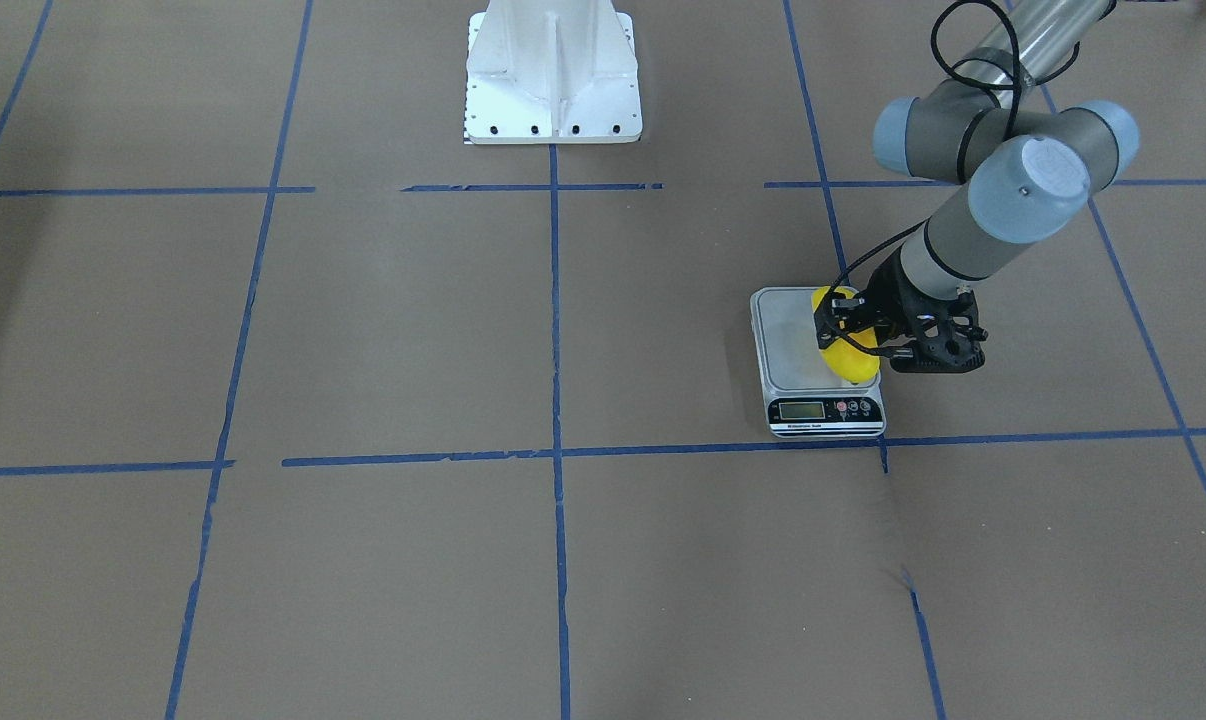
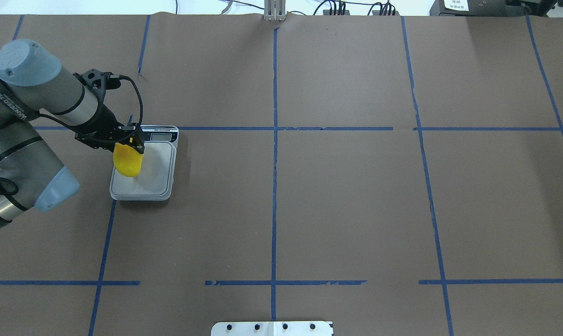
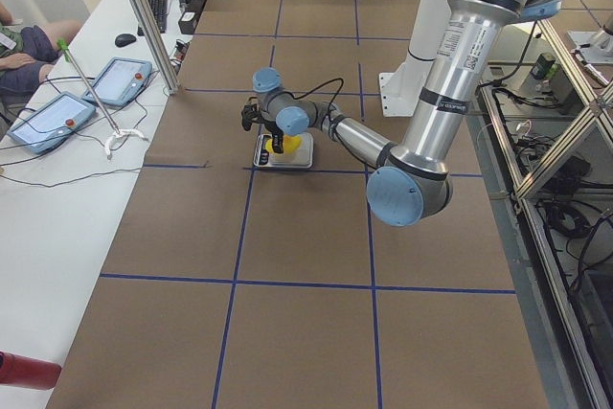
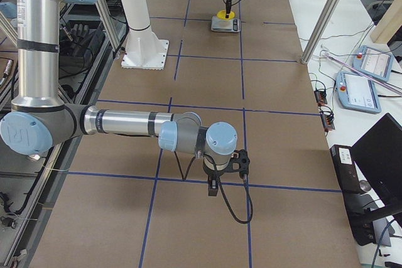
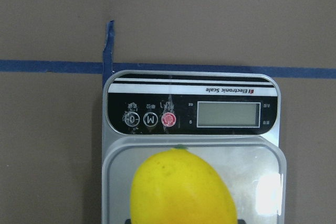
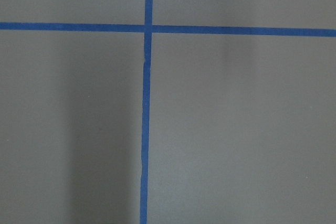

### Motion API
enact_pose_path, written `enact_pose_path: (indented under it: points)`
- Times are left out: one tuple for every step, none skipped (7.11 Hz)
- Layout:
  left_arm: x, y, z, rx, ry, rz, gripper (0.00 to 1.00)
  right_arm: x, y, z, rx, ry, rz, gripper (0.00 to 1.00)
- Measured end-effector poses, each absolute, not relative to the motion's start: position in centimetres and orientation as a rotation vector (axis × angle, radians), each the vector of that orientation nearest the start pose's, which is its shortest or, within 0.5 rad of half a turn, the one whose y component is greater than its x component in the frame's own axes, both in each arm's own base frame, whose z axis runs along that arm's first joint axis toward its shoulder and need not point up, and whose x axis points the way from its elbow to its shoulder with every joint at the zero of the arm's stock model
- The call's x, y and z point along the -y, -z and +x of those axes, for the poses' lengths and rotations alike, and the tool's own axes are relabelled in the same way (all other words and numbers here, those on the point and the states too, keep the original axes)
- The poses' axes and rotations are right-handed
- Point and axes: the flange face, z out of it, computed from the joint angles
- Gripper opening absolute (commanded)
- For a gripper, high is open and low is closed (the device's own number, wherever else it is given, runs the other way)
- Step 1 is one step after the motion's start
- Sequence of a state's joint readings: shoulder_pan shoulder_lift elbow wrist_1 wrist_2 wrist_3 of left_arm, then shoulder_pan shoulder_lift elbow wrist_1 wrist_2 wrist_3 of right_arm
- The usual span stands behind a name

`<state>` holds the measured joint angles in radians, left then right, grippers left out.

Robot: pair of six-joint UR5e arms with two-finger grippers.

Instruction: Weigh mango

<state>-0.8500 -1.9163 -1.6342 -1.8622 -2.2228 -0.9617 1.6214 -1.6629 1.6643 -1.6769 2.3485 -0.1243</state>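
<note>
The mango (image 1: 851,362), glossy yellow, is held over the steel platform of the scale (image 1: 793,345) on the robot's left side of the table. My left gripper (image 1: 845,330) comes down from above and is shut on the mango's upper end. In the overhead view the mango (image 2: 128,161) hangs over the left part of the scale (image 2: 158,170), under the left gripper (image 2: 134,143). The left wrist view shows the mango (image 5: 181,190) in front of the scale's blank display (image 5: 228,114). I cannot tell whether it touches the platform. My right gripper (image 4: 213,185) hovers high over bare table; it is wide open.
The white robot base (image 1: 553,80) stands at the table's robot-side edge. Blue tape lines (image 2: 274,140) divide the brown table cover. Tablets (image 3: 57,112) and cables lie on the operators' side table beyond the far edge.
</note>
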Motion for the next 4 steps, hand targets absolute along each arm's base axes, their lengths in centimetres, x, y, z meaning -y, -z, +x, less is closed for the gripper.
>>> enact_pose_path:
  points:
    - [52.3, -40.4, 36.3, -0.919, -0.007, -0.002, 1.0, 44.1, -66.6, 8.6, 0.783, 0.029, -0.031, 1.0]
    - [52.3, -40.3, 36.1, -0.923, -0.01, 0.01, 1.0, 44.1, -66.6, 8.6, 0.783, 0.029, -0.032, 1.0]
    - [52.4, -39.5, 35.3, -0.933, -0.01, 0.03, 1.0, 44.1, -66.6, 8.6, 0.783, 0.029, -0.032, 1.0]
    - [52.6, -38.4, 33.0, -0.948, 0.0, 0.063, 1.0, 44.1, -66.6, 8.6, 0.783, 0.029, -0.032, 1.0]
